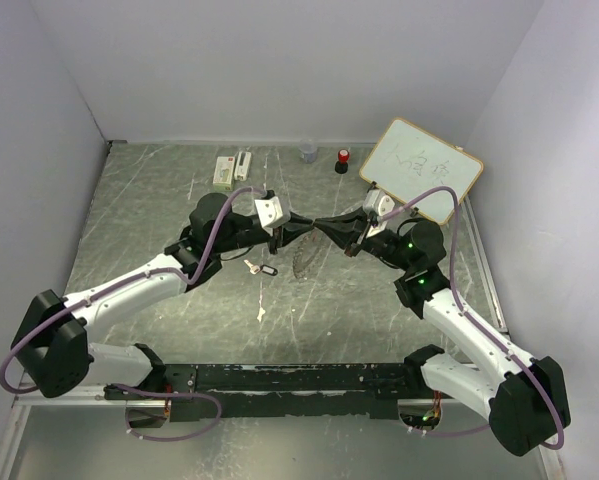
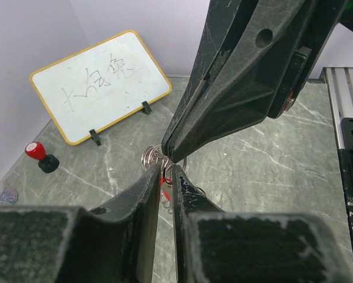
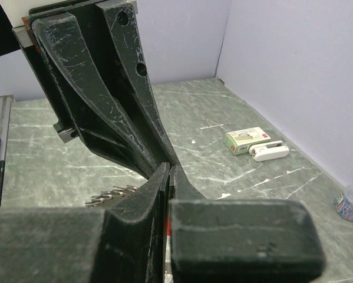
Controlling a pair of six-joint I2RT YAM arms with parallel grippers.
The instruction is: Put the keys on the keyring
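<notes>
1. Judging the step in hand: threading a key onto the keyring (image 1: 304, 262), with both sets of fingertips meeting at one spot over the table.
2. Doing it well, as a judgement:
   - holding the ring wire dead steady in one pair of fingers while feeding the key's hole along it with the other;
   - keeping both tips lined up, moving slowly and avoiding any twist;
   - expecting small smooth metal to slip out of a light pinch.
3. Noting the left gripper (image 2: 167, 169): showing only a narrow gap between its fingers, with a thin wire loop sitting in that gap at the tips. Not managing to tell whether it is clamped on the loop or just around it.
4. Noting the right gripper (image 2: 169, 154): pressing its fingers fully together, tip against the left tips. Not seeing what, if anything, is pinched there.
5. Placing the keyring: showing just below and beside the meeting tips, toothed edge peeking out next to the right fingers. Not telling held from resting.
6. Spotting the black-headed key (image 1: 264, 268) lying near the left fingers, untouched.
7. Catching a red sliver (image 2: 164, 190) deep between the left fingers; possibly the red key, not confirming.
</notes>
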